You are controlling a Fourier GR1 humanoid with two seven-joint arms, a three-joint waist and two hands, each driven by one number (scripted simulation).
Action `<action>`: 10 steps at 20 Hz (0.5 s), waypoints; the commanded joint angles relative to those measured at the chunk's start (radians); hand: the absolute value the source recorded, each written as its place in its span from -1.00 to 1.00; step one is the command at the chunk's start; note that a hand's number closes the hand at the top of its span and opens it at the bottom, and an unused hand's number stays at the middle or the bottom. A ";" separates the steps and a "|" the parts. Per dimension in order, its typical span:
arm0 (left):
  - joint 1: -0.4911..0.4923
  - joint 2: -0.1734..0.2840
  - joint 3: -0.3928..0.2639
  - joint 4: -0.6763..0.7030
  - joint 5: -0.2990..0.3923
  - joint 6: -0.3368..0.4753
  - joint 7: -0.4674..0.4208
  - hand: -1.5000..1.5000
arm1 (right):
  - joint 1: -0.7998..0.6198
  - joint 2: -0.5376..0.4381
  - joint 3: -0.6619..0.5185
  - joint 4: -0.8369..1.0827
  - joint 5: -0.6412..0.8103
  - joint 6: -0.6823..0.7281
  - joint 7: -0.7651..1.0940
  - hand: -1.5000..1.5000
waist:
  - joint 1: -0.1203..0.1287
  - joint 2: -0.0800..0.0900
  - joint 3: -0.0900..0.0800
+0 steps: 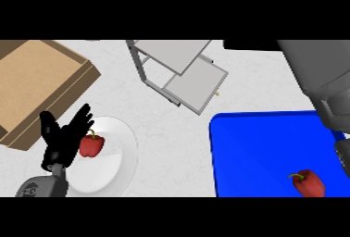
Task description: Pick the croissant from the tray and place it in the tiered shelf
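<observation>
The blue tray (259, 152) is seen at the lower right of the white counter (171, 125). No croissant can be made out on it; only a red bell pepper (309, 183) is carried near its lower right corner. The grey tiered shelf (179, 74) is set beyond the tray's upper left corner, apart from it. A white plate (113, 157) is placed well left of the tray, and a second red pepper (91, 145) is borne on it. The left hand (63, 136) is shown over the plate's left edge, fingers spread straight, nothing held. A cardboard box (41, 88) is found beyond the plate. The right hand cannot be seen; only a grey arm (321, 78) is shown above the tray's right side.
</observation>
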 commanded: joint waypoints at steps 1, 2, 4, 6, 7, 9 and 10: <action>-0.007 -0.003 -0.003 0.013 0.001 -0.005 0.028 0.00 | -0.024 0.005 -0.007 0.094 0.030 -0.036 -0.081 1.00 | -0.002 0.002 -0.004; -0.035 0.000 0.002 0.012 0.017 -0.021 0.032 0.00 | -0.062 0.002 -0.026 0.114 0.025 -0.059 -0.076 1.00 | 0.005 0.005 -0.004; -0.050 -0.019 -0.003 0.052 -0.011 0.012 0.014 0.00 | -0.030 0.029 -0.020 0.137 0.038 -0.099 -0.137 1.00 | 0.003 0.009 -0.004; -0.012 0.010 0.020 0.046 0.014 -0.029 -0.003 0.00 | -0.075 0.022 -0.042 0.163 0.019 -0.047 -0.136 1.00 | 0.005 0.004 -0.004; 0.006 0.001 -0.002 0.007 0.000 -0.016 0.022 0.00 | -0.058 -0.004 -0.023 0.164 0.041 -0.033 -0.176 1.00 | 0.001 0.002 -0.004; -0.013 -0.023 -0.016 0.041 -0.011 -0.016 -0.015 0.00 | -0.081 0.031 -0.028 0.195 0.047 -0.067 -0.171 1.00 | 0.005 0.005 -0.004; 0.044 -0.028 -0.033 -0.020 -0.022 -0.006 -0.004 0.00 | -0.084 -0.015 -0.038 0.218 0.046 -0.051 -0.192 1.00 | 0.022 0.008 -0.004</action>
